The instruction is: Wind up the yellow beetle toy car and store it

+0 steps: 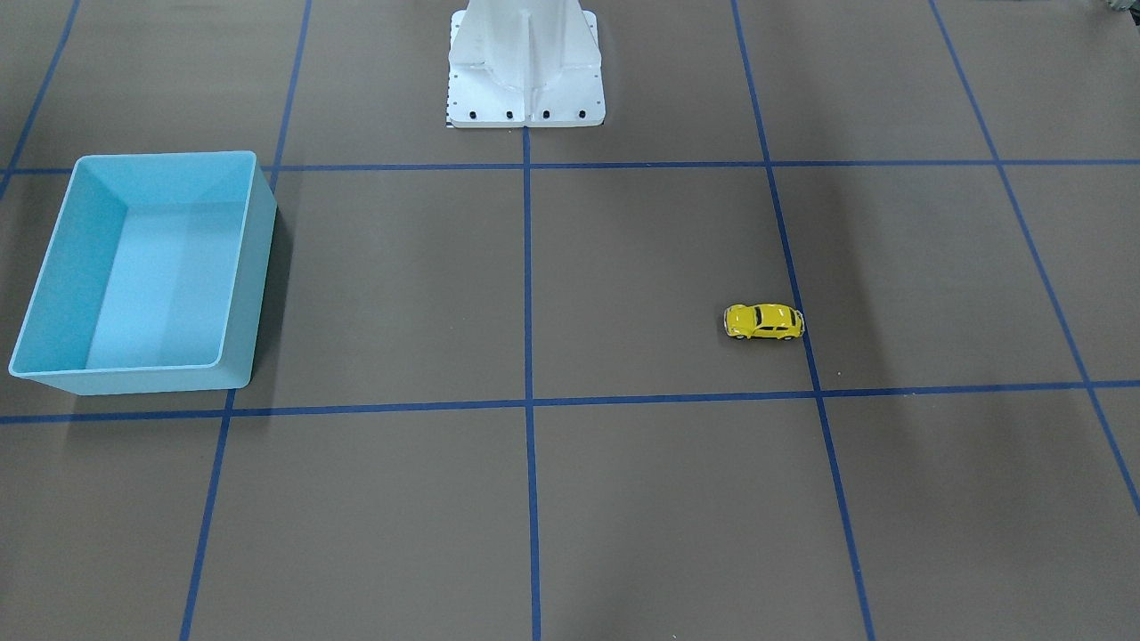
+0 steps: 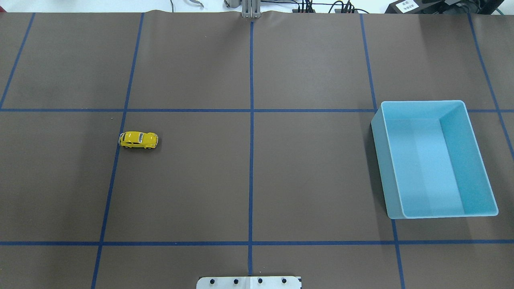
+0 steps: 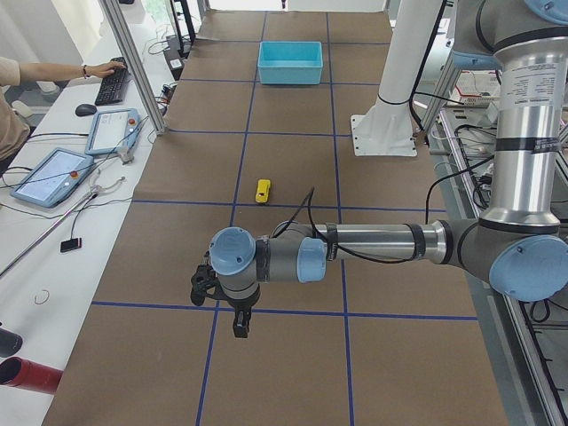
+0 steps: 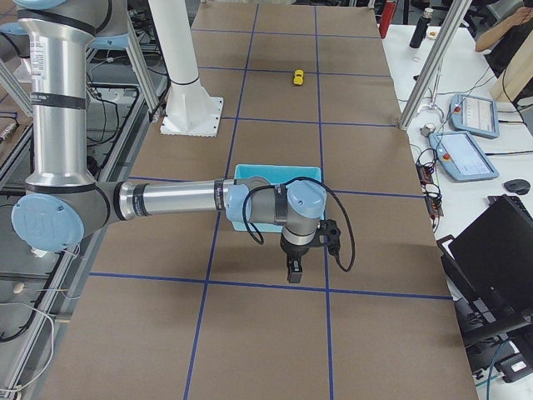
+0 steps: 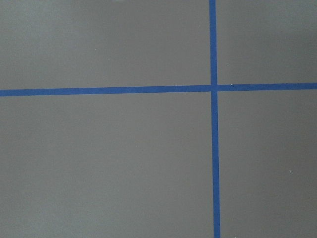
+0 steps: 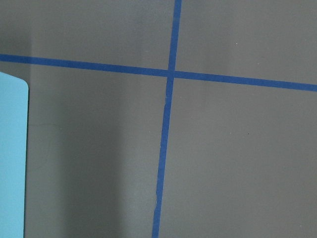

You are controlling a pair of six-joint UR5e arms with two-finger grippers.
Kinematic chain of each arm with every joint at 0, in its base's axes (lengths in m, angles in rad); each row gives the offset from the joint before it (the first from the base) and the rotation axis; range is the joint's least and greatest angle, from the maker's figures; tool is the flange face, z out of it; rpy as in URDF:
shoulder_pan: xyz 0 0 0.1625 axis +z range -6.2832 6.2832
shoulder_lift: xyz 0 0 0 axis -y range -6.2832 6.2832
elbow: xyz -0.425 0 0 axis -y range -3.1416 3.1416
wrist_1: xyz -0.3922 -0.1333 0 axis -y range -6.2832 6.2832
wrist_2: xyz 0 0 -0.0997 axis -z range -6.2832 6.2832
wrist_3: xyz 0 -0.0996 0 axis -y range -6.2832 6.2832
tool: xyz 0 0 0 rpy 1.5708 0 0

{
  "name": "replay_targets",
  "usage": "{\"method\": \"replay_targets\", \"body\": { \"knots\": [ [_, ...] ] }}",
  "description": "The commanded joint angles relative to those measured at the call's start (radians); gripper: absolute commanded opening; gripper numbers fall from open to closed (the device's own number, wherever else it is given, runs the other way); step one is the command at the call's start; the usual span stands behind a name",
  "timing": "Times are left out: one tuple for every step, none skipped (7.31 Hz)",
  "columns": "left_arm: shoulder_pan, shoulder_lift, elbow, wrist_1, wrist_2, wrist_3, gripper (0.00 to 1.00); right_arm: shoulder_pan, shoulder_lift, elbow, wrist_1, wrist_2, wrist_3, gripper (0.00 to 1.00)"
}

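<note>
The yellow beetle toy car [image 2: 138, 140] stands on its wheels on the brown mat, left of centre in the overhead view. It also shows in the front-facing view [image 1: 764, 321] and small in the side views [image 3: 263, 191] [image 4: 297, 77]. The blue bin [image 2: 435, 158] stands open and empty on the right side. My left gripper [image 3: 241, 324] hangs over the table's left end, well away from the car. My right gripper [image 4: 293, 271] hangs just past the bin, at the right end. I cannot tell whether either is open or shut. The wrist views show no fingers.
The white robot base [image 1: 525, 67] stands at the table's middle edge. Blue tape lines [image 2: 251, 120] divide the mat into squares. An operator's desk with tablets [image 3: 53, 173] and a keyboard runs along the far side. The right wrist view shows the bin's corner [image 6: 12, 158].
</note>
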Motion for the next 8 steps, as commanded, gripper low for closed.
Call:
{"method": "replay_targets", "body": {
  "knots": [
    [0.05, -0.01, -0.047, -0.008, -0.003, -0.001, 1.0, 0.0, -0.001, 0.0, 0.0, 0.0, 0.0, 1.0],
    [0.111, -0.013, -0.087, -0.032, -0.001, -0.001, 1.0, 0.0, 0.001, 0.0, 0.0, 0.0, 0.0, 1.0],
    [0.188, -0.013, -0.127, -0.075, 0.0, -0.002, 1.0, 0.0, 0.004, 0.0, 0.0, 0.0, 0.0, 1.0],
    [0.251, -0.016, -0.15, -0.101, 0.0, -0.001, 1.0, 0.0, 0.004, 0.002, 0.0, 0.0, -0.001, 1.0],
    [0.331, -0.044, -0.171, -0.135, 0.0, -0.001, 1.0, 0.003, 0.004, 0.002, 0.0, 0.0, -0.001, 1.0],
    [0.404, -0.062, -0.205, -0.173, 0.0, -0.001, 1.0, 0.006, 0.004, 0.002, 0.0, 0.0, -0.001, 1.0],
    [0.475, -0.091, -0.226, -0.215, 0.002, -0.001, 1.0, 0.008, 0.004, 0.002, 0.0, 0.0, -0.001, 1.0],
    [0.542, -0.138, -0.228, -0.232, 0.002, 0.001, 1.0, 0.008, 0.005, 0.0, 0.0, 0.0, -0.001, 1.0]
  ]
}}
